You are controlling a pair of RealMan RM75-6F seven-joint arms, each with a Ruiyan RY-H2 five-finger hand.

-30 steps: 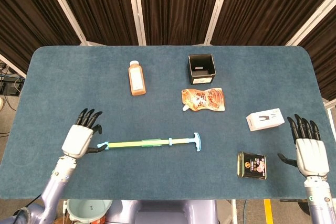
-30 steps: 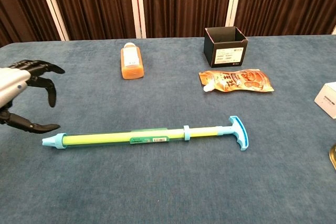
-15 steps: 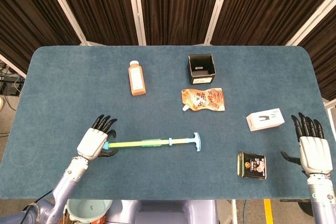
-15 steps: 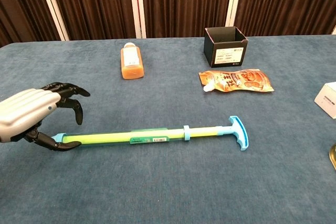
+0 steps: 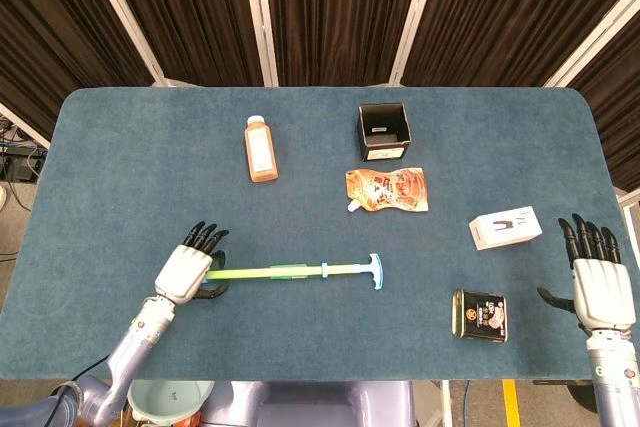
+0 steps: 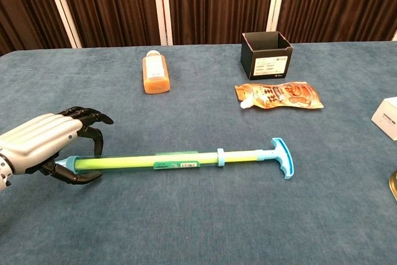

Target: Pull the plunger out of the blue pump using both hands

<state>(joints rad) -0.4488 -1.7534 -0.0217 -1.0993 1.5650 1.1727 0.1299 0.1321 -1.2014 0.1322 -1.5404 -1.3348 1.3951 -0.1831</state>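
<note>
The blue pump (image 5: 290, 271) (image 6: 180, 162) lies flat on the table, a yellow-green tube with a light blue nozzle end on the left and a light blue T-handle (image 5: 375, 270) (image 6: 282, 156) on the right. My left hand (image 5: 188, 271) (image 6: 46, 144) sits over the nozzle end, fingers arched above the tube and thumb below it, not closed around it. My right hand (image 5: 600, 282) hovers at the table's right edge with fingers spread, holding nothing, far from the handle. The chest view does not show it.
An orange juice bottle (image 5: 261, 149) (image 6: 155, 72) lies at the back left. A black box (image 5: 385, 131) (image 6: 267, 54) and an orange pouch (image 5: 390, 189) (image 6: 282, 94) lie behind the pump. A white box (image 5: 505, 228) and a dark can (image 5: 479, 315) sit near my right hand.
My left hand has moved right and down from beside the nozzle to straddle the tube's left end. The right hand has shifted slightly. The pump has not moved.
</note>
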